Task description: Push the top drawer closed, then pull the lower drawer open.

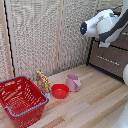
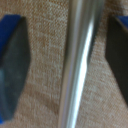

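Observation:
The brown dresser stands at the exterior view's right edge. The white arm (image 1: 102, 26) reaches to its upper part and covers much of the top drawer (image 1: 121, 42). Below it the lower drawer (image 1: 107, 61) shows its brown front and thin handle line. In the wrist view a slim silver bar handle (image 2: 75, 65) runs across a tan front panel. My gripper (image 2: 64, 65) is open, with one dark finger (image 2: 12, 65) on each side of the bar and a gap on both sides. This handle belongs to the top drawer.
On the light wooden table stand a red plastic basket (image 1: 21, 100), a red bowl (image 1: 60, 91), a pink cup (image 1: 73, 82) and a small patterned object (image 1: 43, 81). Woven screens (image 1: 40, 35) close off the back.

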Controlling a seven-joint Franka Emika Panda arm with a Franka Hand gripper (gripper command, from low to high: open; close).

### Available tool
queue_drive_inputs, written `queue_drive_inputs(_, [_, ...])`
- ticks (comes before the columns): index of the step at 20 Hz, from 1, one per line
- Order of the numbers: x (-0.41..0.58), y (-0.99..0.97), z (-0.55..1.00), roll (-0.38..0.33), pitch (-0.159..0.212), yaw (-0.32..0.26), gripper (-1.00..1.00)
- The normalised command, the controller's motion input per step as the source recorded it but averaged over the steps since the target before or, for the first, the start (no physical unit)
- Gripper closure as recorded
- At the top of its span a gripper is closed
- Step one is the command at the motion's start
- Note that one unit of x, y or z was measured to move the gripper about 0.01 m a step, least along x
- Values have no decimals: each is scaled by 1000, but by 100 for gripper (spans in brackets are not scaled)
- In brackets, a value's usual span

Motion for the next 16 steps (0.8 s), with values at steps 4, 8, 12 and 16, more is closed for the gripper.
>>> queue_drive_inputs(4, [-81, 489, 11, -1, -1, 0, -100])
queue_drive_inputs(8, [-86, 472, -14, -7, 0, 0, -100])
queue_drive_inputs(12, [-104, 306, -126, 2, -7, 12, -100])
queue_drive_inputs(16, [-39, 131, -373, 3, -33, 2, -100])
